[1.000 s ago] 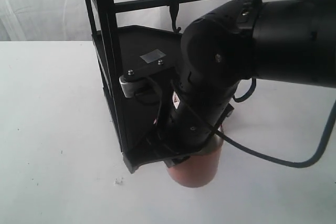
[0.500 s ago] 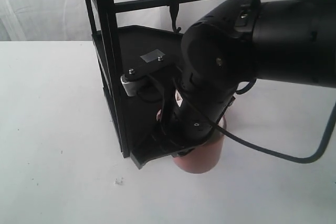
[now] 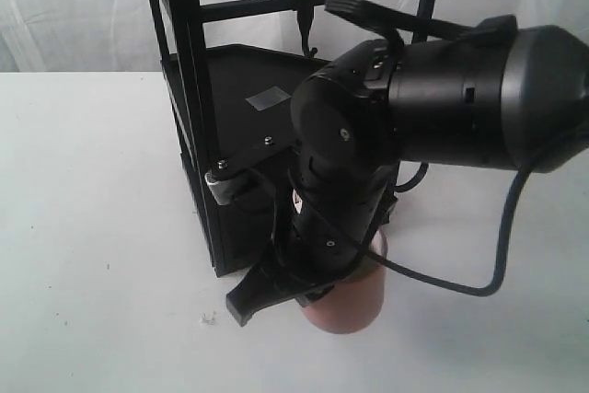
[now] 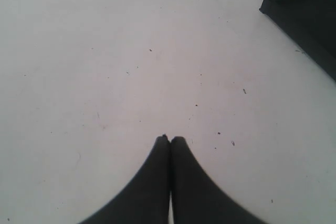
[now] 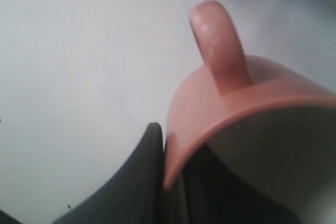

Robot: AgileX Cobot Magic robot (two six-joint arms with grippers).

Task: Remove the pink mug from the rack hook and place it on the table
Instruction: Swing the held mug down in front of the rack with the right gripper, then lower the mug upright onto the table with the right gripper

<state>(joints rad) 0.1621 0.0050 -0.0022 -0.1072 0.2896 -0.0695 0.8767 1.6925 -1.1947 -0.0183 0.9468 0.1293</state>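
One pink mug (image 3: 354, 306), roughly upright, mouth upward

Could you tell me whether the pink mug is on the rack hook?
Off: the right hand grips the pink mug by its rim; the hook is bare.

Right arm up close in the exterior view: a fat, glossy black cylindrical forearm (image 3: 479, 98) runs into a rounded black joint housing (image 3: 324, 117), with one small bright screw head (image 3: 342, 133) dead centre. A thin black cable (image 3: 497, 260) loops out underneath, and a flat black strap (image 3: 363, 8) curves over the top. There's a small silver-grey bracket (image 3: 221, 188) on a black plate with two tiny screws. The right hand (image 5: 170, 156) shows dark matte fingers. The left hand (image 4: 169, 140) is two matte black fingers tapering to rounded tips.
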